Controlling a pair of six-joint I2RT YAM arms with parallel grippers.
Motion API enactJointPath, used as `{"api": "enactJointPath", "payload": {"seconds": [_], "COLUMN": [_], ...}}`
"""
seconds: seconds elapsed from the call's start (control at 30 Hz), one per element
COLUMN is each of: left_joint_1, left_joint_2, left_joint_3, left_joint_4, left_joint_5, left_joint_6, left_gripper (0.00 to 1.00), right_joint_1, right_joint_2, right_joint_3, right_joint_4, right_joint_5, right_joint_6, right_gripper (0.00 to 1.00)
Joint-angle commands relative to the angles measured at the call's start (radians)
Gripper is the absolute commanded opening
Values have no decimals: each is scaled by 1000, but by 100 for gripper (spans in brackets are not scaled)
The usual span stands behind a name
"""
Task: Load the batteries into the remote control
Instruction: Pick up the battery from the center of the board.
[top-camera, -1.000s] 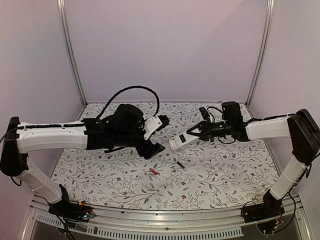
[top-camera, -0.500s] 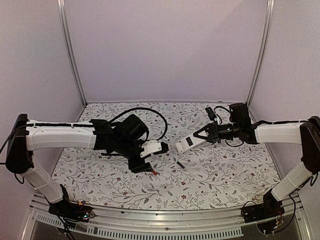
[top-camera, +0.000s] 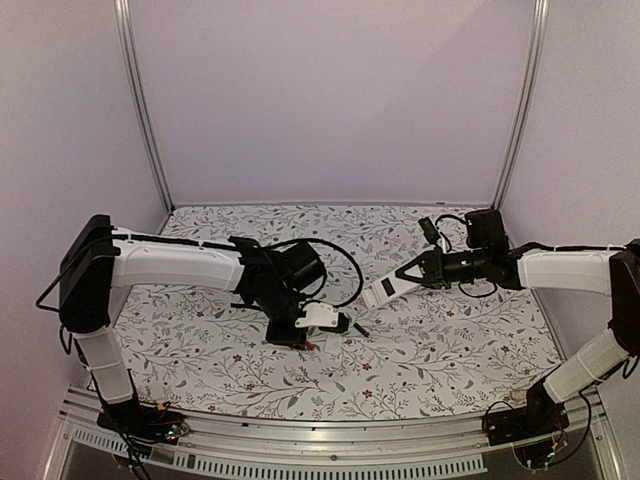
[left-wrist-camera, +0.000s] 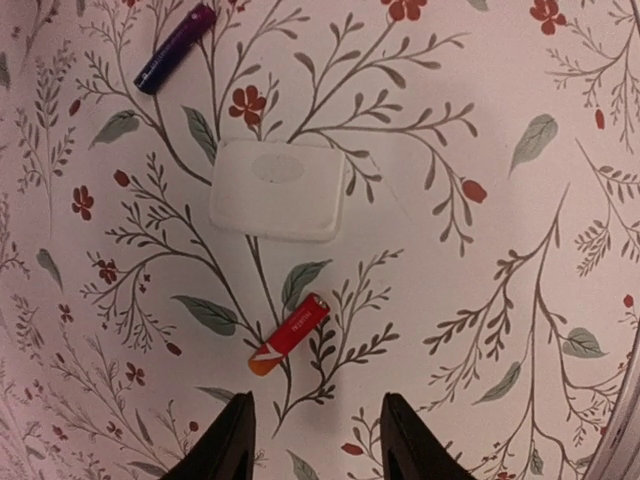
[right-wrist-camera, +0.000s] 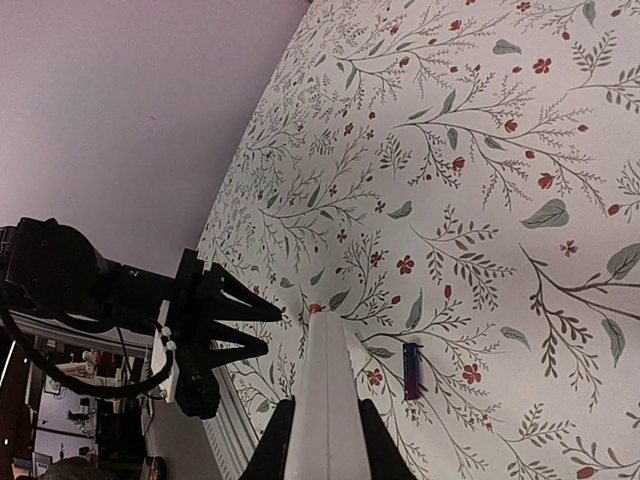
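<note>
Edge-on and white, the remote control (right-wrist-camera: 328, 360) is held above the table, my right gripper (right-wrist-camera: 325, 415) shut on its sides; from above the remote control (top-camera: 384, 290) slants down to the left from that right gripper (top-camera: 410, 277). A red battery (left-wrist-camera: 289, 334) lies on the flowered cloth just ahead of my left gripper (left-wrist-camera: 318, 425), whose jaws stand open with nothing between them. A second, dark purple battery (left-wrist-camera: 175, 47) lies farther off. In the overhead view the left gripper (top-camera: 300, 337) is low over the red battery (top-camera: 312, 346).
A small white rounded cover (left-wrist-camera: 280, 190) lies flat between the two batteries. The purple battery (right-wrist-camera: 411, 371) appears just below the remote's tip in the overhead view. The table's metal front rail (top-camera: 330, 452) runs along the near side, and walls enclose the other sides.
My left arm has dropped and swung toward the red battery, and its jaws have narrowed. The right arm has drawn slightly to the right with the remote still held.
</note>
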Motion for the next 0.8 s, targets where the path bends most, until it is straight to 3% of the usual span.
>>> {"api": "enactJointPath", "payload": {"seconds": [0.0, 0.43, 0.77], "left_joint_1": [12, 6, 2], "left_joint_2": [45, 196, 250], "left_joint_3": [59, 206, 201], "left_joint_4": [-65, -146, -152], "left_joint_5": [0, 11, -15], "left_joint_6": [86, 153, 168], "left_gripper": [42, 35, 31], "right_joint_1": [-16, -46, -55], "right_joint_2": [-21, -10, -14], "right_joint_3": [-16, -23, -26], "right_joint_4": [-15, -11, -10], "right_joint_5": [4, -7, -13], "right_joint_6": [-23, -19, -16], "right_gripper": [0, 0, 0]}}
